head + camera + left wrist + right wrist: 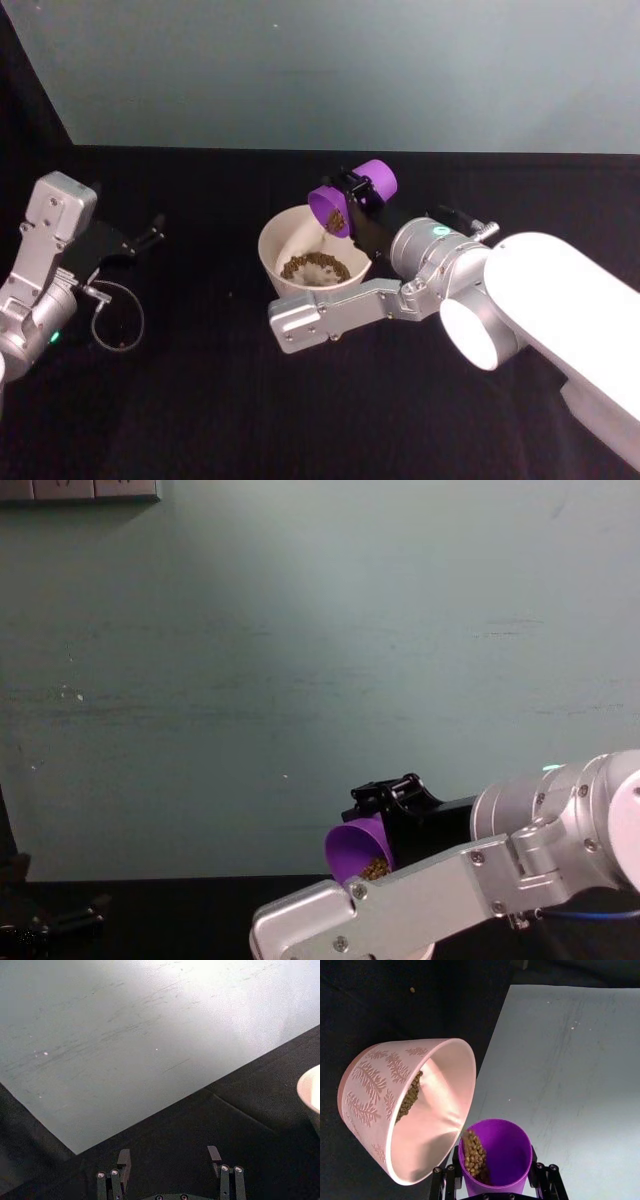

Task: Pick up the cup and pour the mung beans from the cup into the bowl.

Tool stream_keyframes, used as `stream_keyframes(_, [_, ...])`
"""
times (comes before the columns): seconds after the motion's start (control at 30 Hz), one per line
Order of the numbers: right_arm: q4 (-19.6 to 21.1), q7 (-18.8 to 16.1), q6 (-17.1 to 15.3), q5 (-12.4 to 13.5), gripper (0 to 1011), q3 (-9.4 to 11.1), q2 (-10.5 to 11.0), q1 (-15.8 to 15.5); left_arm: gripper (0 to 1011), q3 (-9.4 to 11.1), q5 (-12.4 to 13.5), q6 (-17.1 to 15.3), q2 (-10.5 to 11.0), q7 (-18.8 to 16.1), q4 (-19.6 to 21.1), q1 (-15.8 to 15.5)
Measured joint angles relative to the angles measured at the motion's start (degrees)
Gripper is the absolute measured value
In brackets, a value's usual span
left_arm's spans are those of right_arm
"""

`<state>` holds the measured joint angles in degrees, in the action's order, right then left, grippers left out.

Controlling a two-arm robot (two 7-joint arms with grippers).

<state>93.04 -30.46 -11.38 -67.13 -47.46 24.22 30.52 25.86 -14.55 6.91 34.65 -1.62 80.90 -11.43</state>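
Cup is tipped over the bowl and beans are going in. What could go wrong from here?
1. The cup, held by the right gripper, pours near the bowl's far rim, not its centre; beans may overshoot.
2. Many beans sit at the cup's lip; a sharper tilt could dump them and make them bounce out.
3. The right arm's link lies close by the bowl's near side and might nudge it.
The left gripper idles at the far left.

one cup [352, 195], one bowl [288, 240], two claws [169, 1154] [492, 1180]

smooth plastic cup [507, 1152], glossy bowl [370, 1085], matt black table [200, 400]
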Motion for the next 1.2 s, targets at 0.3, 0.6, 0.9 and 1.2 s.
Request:
stream_keyframes(0.3, [0.1,0.0,0.0,-1.6,726,-0.6,0.0,0.3,1000,0.0,0.0,0.0,0.0,0.0,0.0,0.0])
stream_keyframes(0.6, [0.8,-0.4,-0.3,-5.1,726,-1.9,0.4,1.0,1000,0.0,0.0,0.0,0.0,0.0,0.0,0.0])
stream_keyframes(0.9, [1.5,-1.4,-0.4,-9.1,726,-3.5,0.8,1.9,1000,0.0,0.0,0.0,0.0,0.0,0.0,0.0])
stream_keyframes(1.2, [1.7,-2.4,-0.6,-15.1,726,-6.2,1.3,2.9,1000,0.0,0.0,0.0,0.0,0.0,0.0,0.0])
